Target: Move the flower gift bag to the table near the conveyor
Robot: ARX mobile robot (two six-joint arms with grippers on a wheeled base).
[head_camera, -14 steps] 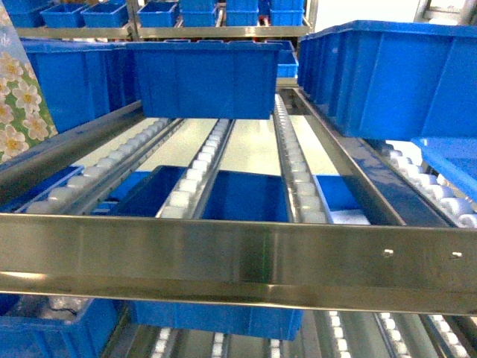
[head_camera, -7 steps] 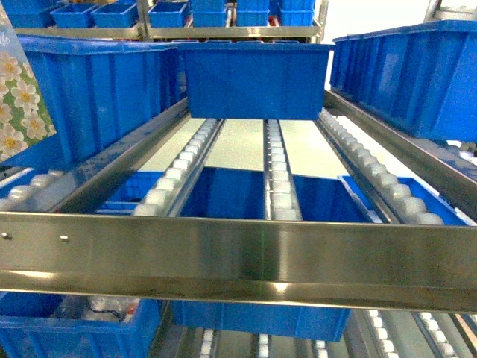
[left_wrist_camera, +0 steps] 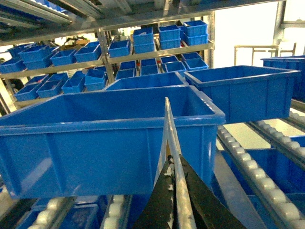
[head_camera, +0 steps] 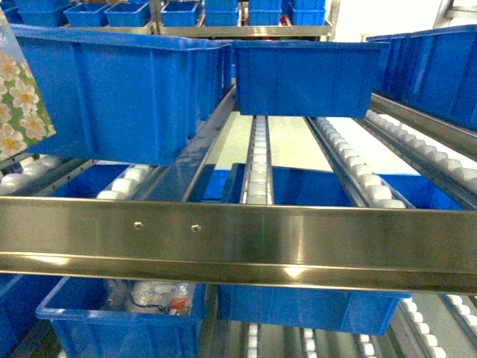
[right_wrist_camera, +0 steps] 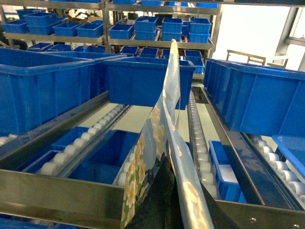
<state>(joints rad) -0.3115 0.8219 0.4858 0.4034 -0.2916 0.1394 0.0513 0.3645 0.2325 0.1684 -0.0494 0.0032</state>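
The flower gift bag (head_camera: 19, 97) shows only as a strip of white blossoms on green at the left edge of the head view. In the right wrist view the bag (right_wrist_camera: 164, 109) stands edge-on, its floral side to the left and a glossy rim rising upward; my right gripper (right_wrist_camera: 178, 171) is shut on it. In the left wrist view my left gripper (left_wrist_camera: 175, 160) is shut on a thin pale edge of the bag (left_wrist_camera: 167, 124). The conveyor (head_camera: 257, 160) of white rollers runs ahead behind a steel rail (head_camera: 238, 239). The table is out of view.
Large blue bins sit on the roller lanes: one at the left (head_camera: 119, 89), one in the middle (head_camera: 309, 74), one at the right (head_camera: 440, 63). More bins lie on the lower level (head_camera: 313, 306) and on the far shelves (left_wrist_camera: 143, 43).
The rack and bins have slid to the right in the head view, so the view has shifted left along the conveyor. The bag strip stays at the left edge.
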